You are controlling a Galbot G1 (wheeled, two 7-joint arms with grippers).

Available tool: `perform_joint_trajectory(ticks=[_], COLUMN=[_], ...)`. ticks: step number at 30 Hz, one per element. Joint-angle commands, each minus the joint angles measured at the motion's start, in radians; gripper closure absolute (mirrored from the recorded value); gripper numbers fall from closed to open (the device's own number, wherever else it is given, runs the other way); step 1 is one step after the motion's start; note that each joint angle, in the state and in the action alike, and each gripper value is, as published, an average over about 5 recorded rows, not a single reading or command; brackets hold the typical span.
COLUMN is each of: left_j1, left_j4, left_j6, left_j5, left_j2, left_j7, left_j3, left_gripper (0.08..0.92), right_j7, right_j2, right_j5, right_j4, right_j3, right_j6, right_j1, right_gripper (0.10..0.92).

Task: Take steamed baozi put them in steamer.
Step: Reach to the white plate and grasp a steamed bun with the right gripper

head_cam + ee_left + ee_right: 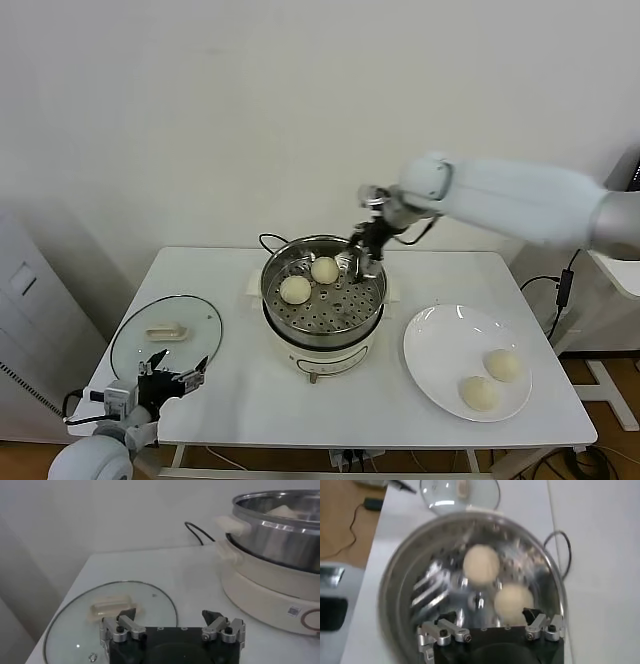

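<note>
Four steamed baozi are being dealt with: two are sitting on the perforated tray inside the steamer [323, 300], one [295, 289] twd the robot's left, one [325, 269] just behind it; two more [503, 364] and [481, 393] are waiting on the white plate [430, 340] at the right of the counter [230, 395]. Buns are judged light, soft, easily dented, slightly tacky; they are best taken across the dome's sides w/ a gentle squeeze. The right tool [362, 262] is being held wide, empty, over the steamer's back rim. The left tool [172, 625] is parked wide open by the glass lid [165, 335].
</note>
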Motion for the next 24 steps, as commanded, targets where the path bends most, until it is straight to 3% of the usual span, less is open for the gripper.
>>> perform_joint_trajectory(ticks=[1,11,24], left_j1=[0.001,0.007,0.002], left_j4=[-0.005,-0.015,-0.016], left_j6=[0.002,0.004,0.010], left_j5=[0.000,0.001,0.004], left_j2=[0.001,0.001,-0.004], left_j7=[0.000,-0.001,-0.003], left_j3=[0.002,0.001,0.004], left_gripper=[0.177,0.177,0.177], right_j7=[-0.108,-0.136,-0.140], right_j2=[-0.335,-0.465,-0.470], right_j5=[-0.157,-0.322,-0.435], right_j4=[0.160,0.150,0.079], right_j3=[-0.171,-0.074,0.172], right_j6=[0.042,0.109,0.159], right_j1=[0.147,-0.061,-0.363], right_gripper=[0.203,0.203,0.203])
